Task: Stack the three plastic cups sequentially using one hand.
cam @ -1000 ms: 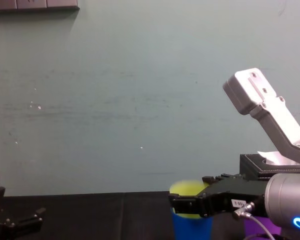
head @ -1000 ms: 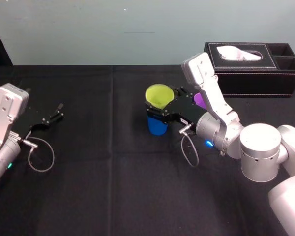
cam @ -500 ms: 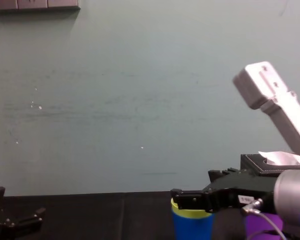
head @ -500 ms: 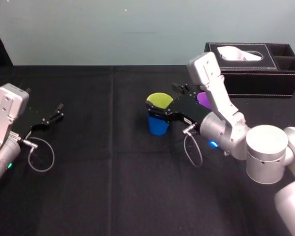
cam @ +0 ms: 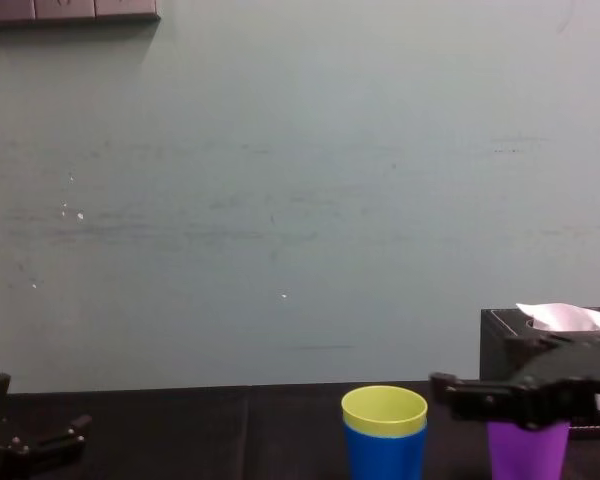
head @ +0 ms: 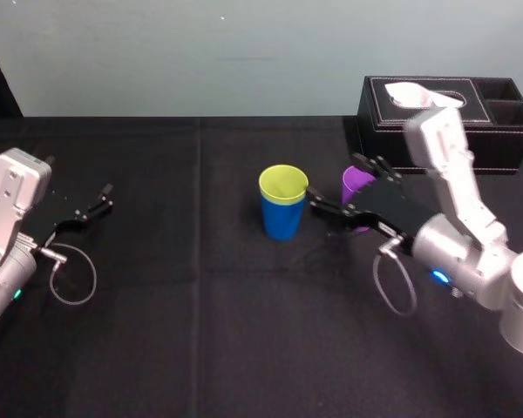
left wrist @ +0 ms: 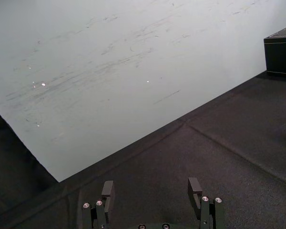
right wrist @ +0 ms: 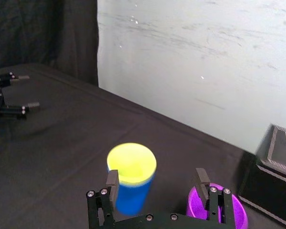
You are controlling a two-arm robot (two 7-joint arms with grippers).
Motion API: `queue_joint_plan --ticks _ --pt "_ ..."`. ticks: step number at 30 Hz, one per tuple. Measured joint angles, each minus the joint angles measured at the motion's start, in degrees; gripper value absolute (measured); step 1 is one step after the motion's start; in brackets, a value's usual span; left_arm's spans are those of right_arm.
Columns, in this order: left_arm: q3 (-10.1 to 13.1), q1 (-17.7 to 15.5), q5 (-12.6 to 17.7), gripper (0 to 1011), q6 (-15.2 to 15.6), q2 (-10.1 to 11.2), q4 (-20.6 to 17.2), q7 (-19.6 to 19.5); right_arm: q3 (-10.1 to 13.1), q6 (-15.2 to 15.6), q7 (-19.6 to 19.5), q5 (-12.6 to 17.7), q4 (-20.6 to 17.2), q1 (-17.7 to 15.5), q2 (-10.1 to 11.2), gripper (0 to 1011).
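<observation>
- At the left edge of the head view, the left gripper [head: 91, 209] rests low over the bench [head: 200, 331]. Its flat black fingers are spread apart and hold nothing. A thin grey cable [head: 70, 279] loops beside its wrist.
- The bench is covered in matte black cloth, with a seam running front to back left of centre.
- Near the middle of the frame, the yellow-green cup [head: 283, 184] sits nested inside the blue cup [head: 281, 219]. Both are upright, smooth, tapered plastic tumblers. Only a narrow band and the round rim of the yellow-green one rise above the blue wall.
- Just right of that stack, the right gripper [head: 335, 181] reaches in from the lower right. Its jaws are apart and empty, and it touches neither cup that we can see. Its near finger ends just beside the blue cup.
- The purple cup [head: 357, 180] stands upright right of centre, partly hidden behind that gripper, apart from the stack.
- In the upper right, a black, stitched, leather-look tissue box [head: 444, 122] holds a white tissue.
</observation>
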Motion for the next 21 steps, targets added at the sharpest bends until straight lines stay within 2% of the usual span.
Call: queue_joint_plan --ticks 6,9,14,21 --pt "0.0 0.0 0.0 1011 0.0 0.0 0.0 0.0 2.36 -0.77 0.12 2.17 -1.7 -4.17 2.66 1003" --pt "0.0 0.0 0.0 1011 0.0 0.0 0.0 0.0 3.02 -1.0 0.11 3.03 -1.75 -5.37 3.2 1003" --pt "0.0 0.0 0.0 1011 0.0 0.0 0.0 0.0 3.78 -0.91 -0.32 4.36 -0.93 -6.81 3.64 1003" --pt "0.0 0.0 0.0 1011 0.0 0.0 0.0 0.0 3.35 -0.53 -2.11 3.89 1.14 -6.86 3.32 1003"
